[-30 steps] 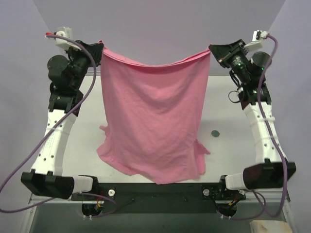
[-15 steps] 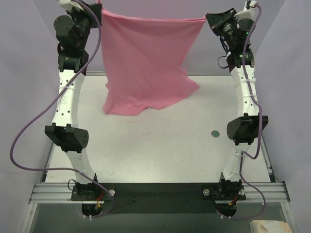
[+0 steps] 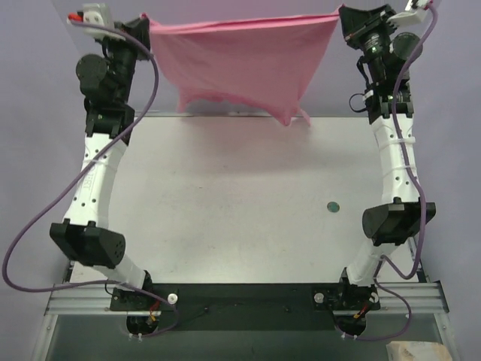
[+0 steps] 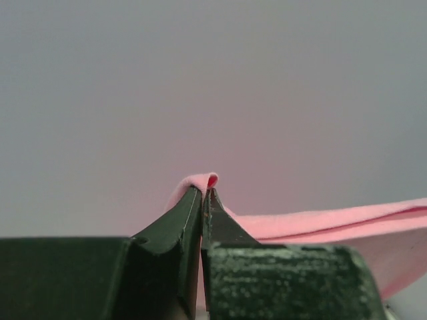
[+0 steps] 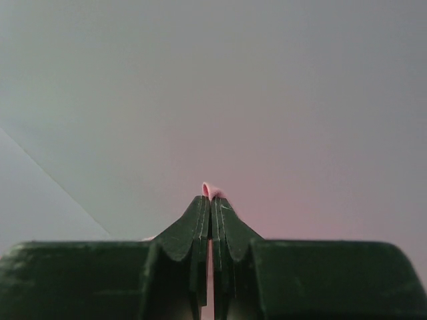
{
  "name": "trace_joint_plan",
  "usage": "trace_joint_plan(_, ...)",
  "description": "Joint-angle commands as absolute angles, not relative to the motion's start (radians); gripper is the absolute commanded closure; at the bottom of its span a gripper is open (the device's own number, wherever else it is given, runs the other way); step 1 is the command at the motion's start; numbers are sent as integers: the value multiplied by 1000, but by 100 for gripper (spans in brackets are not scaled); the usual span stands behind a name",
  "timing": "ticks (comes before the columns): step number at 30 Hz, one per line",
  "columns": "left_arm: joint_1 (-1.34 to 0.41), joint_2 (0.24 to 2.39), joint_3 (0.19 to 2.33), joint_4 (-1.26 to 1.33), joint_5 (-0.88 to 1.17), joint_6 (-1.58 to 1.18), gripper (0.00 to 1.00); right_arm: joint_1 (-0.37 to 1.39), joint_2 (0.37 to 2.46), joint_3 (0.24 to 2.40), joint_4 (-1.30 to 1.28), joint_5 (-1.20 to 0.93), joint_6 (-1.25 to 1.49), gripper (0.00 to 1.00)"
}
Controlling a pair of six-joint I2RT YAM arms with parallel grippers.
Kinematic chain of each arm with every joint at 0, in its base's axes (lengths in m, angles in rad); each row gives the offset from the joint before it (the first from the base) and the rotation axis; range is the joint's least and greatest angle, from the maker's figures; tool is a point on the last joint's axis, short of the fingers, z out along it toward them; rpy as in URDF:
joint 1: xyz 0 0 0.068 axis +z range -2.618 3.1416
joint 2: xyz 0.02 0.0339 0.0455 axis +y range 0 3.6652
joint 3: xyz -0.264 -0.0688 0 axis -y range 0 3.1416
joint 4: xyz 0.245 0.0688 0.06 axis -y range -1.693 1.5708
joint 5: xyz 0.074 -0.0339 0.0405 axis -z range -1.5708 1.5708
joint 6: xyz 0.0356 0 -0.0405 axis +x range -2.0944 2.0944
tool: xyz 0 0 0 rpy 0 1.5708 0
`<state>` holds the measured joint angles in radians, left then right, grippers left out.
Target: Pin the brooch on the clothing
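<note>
Limp, light shirt (image 3: 240, 60) is clamped at hem corners by left gripper (image 3: 144, 25) and right gripper (image 3: 340, 16); tiny rigid brooch (image 3: 333, 205) is best pinched at rim.

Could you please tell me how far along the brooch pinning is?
Done: the plain pink T-shirt is picked up. In hand: the left gripper and right gripper, both shut on its hem, hold it stretched above the far edge of the white table. Left: the small round dark brooch lies untouched on it; nothing is pinned.
</note>
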<state>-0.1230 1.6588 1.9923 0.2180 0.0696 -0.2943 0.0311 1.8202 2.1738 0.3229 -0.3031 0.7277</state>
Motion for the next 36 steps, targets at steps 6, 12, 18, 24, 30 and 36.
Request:
trace_joint_plan(6, -123, 1270, 998, 508, -83, -411, 100, 14, 1554, 1380, 496, -353, 703, 100)
trace_joint_plan(12, -152, 1091, 749, 394, -23, -482, 100, 15, 1355, 892, 508, -325, 739, 100)
trace_joint_plan(18, -195, 934, 552, 344, -51, -560, 100, 18, 1266, 642, 448, -337, 772, 100)
trace_joint_plan(24, -216, 858, 477, 233, -91, -609, 100, 21, 1198, 568, 299, -314, 769, 100)
trace_joint_plan(30, -232, 755, 417, 112, -64, -635, 100, 25, 1114, 584, 118, -325, 707, 100)
trace_joint_plan(36, -235, 612, 390, 2, -49, -689, 100, 31, 1013, 601, -82, -336, 678, 100)
